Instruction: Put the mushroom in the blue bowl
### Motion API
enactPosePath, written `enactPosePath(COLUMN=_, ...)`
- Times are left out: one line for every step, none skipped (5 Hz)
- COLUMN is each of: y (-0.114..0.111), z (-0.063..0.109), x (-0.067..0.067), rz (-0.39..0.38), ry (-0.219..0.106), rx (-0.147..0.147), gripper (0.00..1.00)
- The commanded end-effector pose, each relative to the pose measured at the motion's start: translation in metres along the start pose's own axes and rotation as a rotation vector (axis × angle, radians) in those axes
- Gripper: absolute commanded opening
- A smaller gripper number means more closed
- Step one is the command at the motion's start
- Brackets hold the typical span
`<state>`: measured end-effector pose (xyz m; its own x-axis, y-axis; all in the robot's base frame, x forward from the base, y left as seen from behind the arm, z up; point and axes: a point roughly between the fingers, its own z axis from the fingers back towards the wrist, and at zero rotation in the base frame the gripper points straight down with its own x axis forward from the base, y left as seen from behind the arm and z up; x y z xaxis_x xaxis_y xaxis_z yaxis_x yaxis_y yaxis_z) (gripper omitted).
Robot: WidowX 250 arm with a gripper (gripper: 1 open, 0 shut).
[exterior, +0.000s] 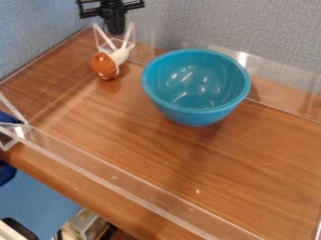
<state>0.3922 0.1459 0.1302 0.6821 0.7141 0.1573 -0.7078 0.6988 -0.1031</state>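
The mushroom [105,64], orange-brown cap with a pale stem, lies on the wooden table at the back left, next to the clear wall. My gripper [113,26] hangs above it at the top edge of the view, well clear of it. Its dark fingers [113,19] are drawn together and shut on nothing. The blue bowl [196,87], deep, glossy teal and with nothing in it, stands to the right of the mushroom at the table's middle back.
A clear acrylic wall [138,192] rims the wooden table [150,150] at the front, left and back right. A grey-blue backdrop [213,23] rises behind. Pale streaks show on the clear wall just under the gripper.
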Motion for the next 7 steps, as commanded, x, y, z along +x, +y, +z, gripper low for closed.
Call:
enactPosePath(y=-0.041, z=0.057, x=-0.015, rz=-0.115, ry=-0.084, rx=-0.095, gripper=0.00)
enactPosePath(y=-0.070, z=0.045, x=-0.038, rz=-0.203, ry=-0.054, rx=-0.099, gripper=0.00)
enactPosePath(y=-0.056, z=0.032, x=-0.024, rz=-0.204, ry=-0.052, rx=-0.080, gripper=1.00)
enactPosePath(y=-0.049, z=0.028, x=-0.032, rz=-0.167, ry=-0.046, rx=-0.059, gripper=1.00)
enactPosePath(y=-0.031, z=0.026, x=-0.027, rz=-0.102, ry=-0.055, rx=-0.030, gripper=1.00)
enactPosePath(y=-0.010, z=0.030, x=-0.013, rz=-0.070, ry=-0.061, rx=-0.010, gripper=1.00)
enactPosePath(y=0.018, z=0.033, x=0.005, rz=-0.024, ry=-0.072, rx=0.009, gripper=1.00)
